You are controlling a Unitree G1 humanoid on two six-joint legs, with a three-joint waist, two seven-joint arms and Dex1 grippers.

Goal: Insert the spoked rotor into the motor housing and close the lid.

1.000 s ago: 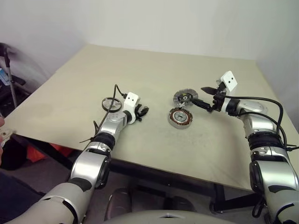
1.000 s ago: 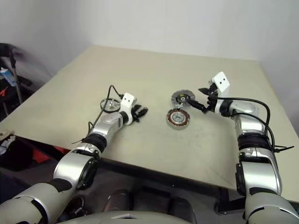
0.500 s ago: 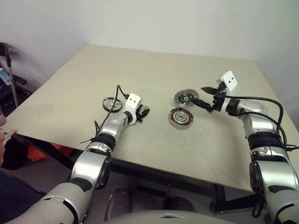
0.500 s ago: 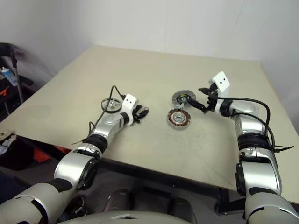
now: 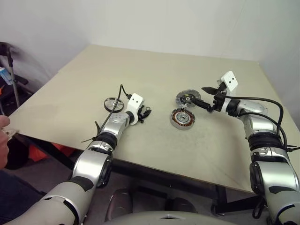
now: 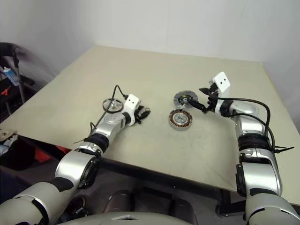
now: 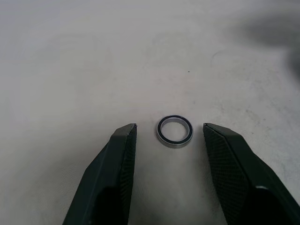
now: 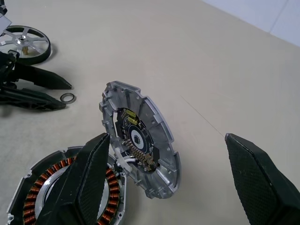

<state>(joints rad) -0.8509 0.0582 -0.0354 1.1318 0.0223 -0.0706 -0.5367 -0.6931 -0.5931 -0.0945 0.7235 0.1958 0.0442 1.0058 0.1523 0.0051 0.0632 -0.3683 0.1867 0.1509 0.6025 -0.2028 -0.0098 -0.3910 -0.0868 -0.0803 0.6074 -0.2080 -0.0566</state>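
The spoked rotor lies flat on the table at the left. My left gripper rests just right of it, open, with a tiny thin ring lying on the table between its fingers. The motor housing, with its copper windings facing up, sits at the table's middle. Just behind it the lid stands tilted on edge, black centre showing, its lower edge beside the housing's rim. My right gripper is wide open, with the lid between its fingers. Whether a finger touches the lid I cannot tell.
The beige table stretches bare behind the parts. Its front edge runs close below my arms. A person's hand shows at the far left edge, beside gear on the floor.
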